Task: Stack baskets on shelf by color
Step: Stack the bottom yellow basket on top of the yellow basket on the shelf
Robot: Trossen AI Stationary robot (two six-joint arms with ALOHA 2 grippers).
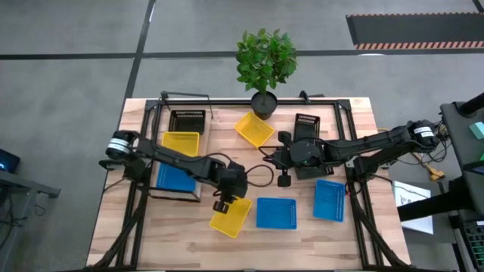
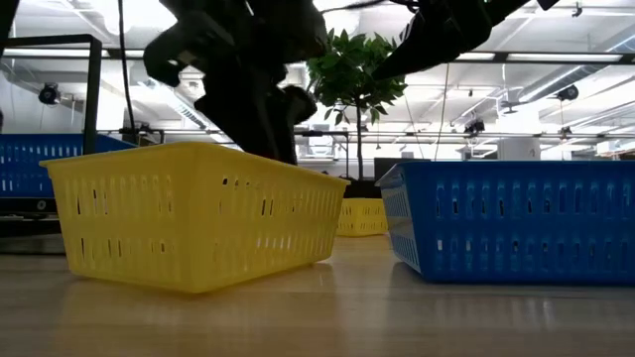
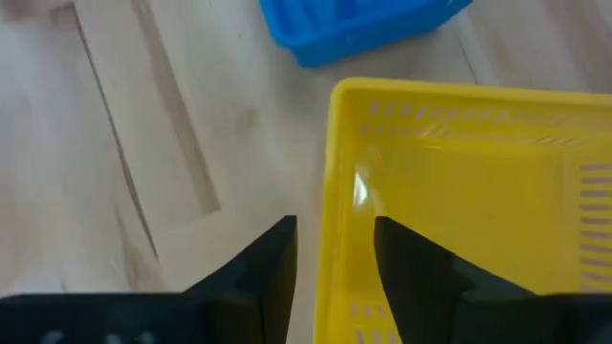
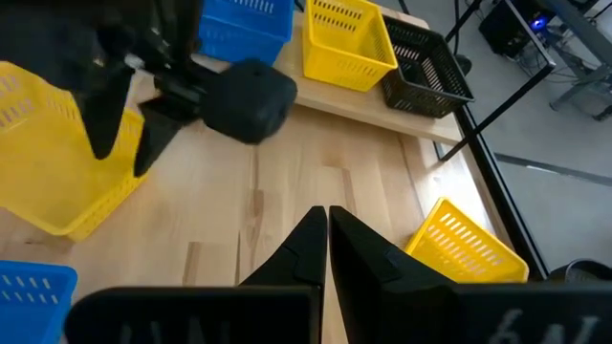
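Left gripper (image 3: 335, 258) is over the far rim of the front yellow basket (image 1: 231, 217), front-centre of the table (image 1: 189, 253). Fingers straddle the basket wall, one outside, one inside, with a visible gap either side of the rim: parted, not clamping. Basket sits flat on the table in the low view, turned a bit askew.

Right gripper (image 4: 327, 239) is closed, fingers together, holding nothing. It hangs above bare table mid-way back, pointing toward the left arm; a tilted yellow basket (image 1: 254, 128) lies just beyond it, near the plant pot (image 1: 264, 103).

Other baskets:
- Shelf (image 1: 175, 198) at table left carries three in a row: black (image 1: 187, 121) at the back, yellow (image 1: 181, 143) in the middle, blue (image 1: 176, 179) at the front. The left arm crosses over the blue one.
- Two blue baskets on the table front: one (image 1: 276, 213) just beside the front yellow basket, another (image 1: 329, 200) further right.
- Two black baskets under the right arm, partly hidden by it.

Whether any shelf basket is more than one deep I cannot tell from above.
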